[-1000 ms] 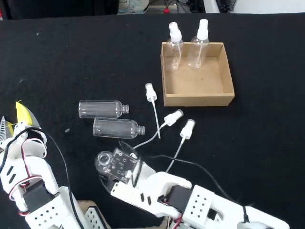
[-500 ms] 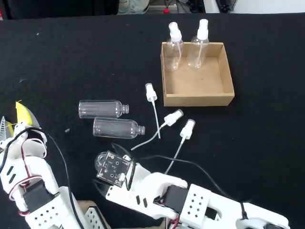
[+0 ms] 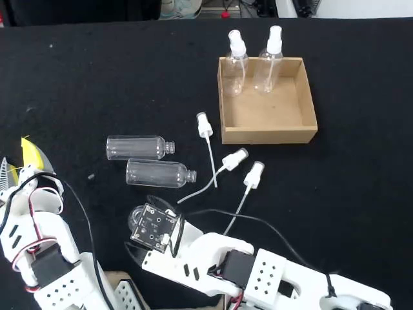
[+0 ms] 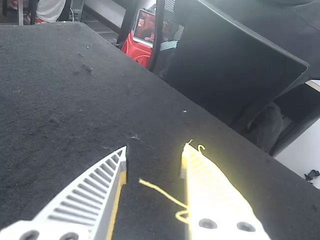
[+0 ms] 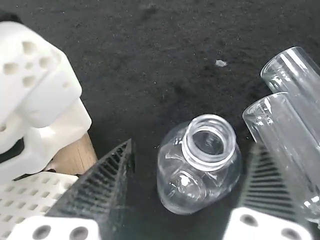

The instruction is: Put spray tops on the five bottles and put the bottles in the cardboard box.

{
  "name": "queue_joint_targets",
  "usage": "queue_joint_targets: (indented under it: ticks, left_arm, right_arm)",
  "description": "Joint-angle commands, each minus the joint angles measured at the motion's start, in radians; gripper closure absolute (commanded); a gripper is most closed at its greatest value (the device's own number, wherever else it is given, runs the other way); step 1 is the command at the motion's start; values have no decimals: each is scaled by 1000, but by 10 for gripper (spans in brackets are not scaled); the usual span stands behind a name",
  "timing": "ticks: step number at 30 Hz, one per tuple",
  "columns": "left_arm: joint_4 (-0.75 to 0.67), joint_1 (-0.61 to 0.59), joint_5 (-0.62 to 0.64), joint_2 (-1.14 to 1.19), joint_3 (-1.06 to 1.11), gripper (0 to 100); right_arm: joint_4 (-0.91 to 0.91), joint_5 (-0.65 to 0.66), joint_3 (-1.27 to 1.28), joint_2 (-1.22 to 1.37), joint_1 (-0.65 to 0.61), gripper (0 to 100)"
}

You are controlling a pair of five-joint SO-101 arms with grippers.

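— What is hidden?
— The upright open bottle (image 5: 200, 170) between the spread right fingers (image 5: 107, 185) is largely covered from above by the arm (image 3: 258, 271).
— And counted?
— Five bottles: that one, two lying bottles (image 3: 139, 147) (image 3: 160, 173) just beyond those fingers, two capped bottles (image 3: 235, 64) (image 3: 270, 61) in the cardboard box (image 3: 268, 135). Three loose spray tops (image 3: 205, 126) (image 3: 235, 158) (image 3: 254, 174). The left fingers (image 4: 95, 185) are held apart.

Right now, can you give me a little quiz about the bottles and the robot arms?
1. How many bottles stand in the cardboard box?
2. True or false: all the spray tops are already on bottles.
3. What is between the right gripper's open fingers? A: an upright bottle with no top. B: a spray top. C: nothing.
Key: 1. Two. 2. False; three loose spray tops lie on the table. 3. A.
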Motion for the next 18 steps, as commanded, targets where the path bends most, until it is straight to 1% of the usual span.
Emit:
queue_joint_targets:
  ticks: [1,7,10,12,14,18]
  left_arm:
    - [-25,-5,3,-2,-10,823]
    - [-25,-8,3,-2,-10,823]
    - [-25,-8,3,-2,-10,823]
    - [-25,-8,3,-2,-10,823]
    - [-25,-8,3,-2,-10,823]
    - [-25,-1,3,-2,-10,823]
  right_arm:
    - [-25,3,-56,5,-11,758]
    - [-21,3,-38,5,-8,778]
    - [-21,12,-65,4,52,843]
    - [-3,57,-101,4,117,874]
    - [63,78,-163,4,175,878]
    - [295,87,-351,2,278,878]
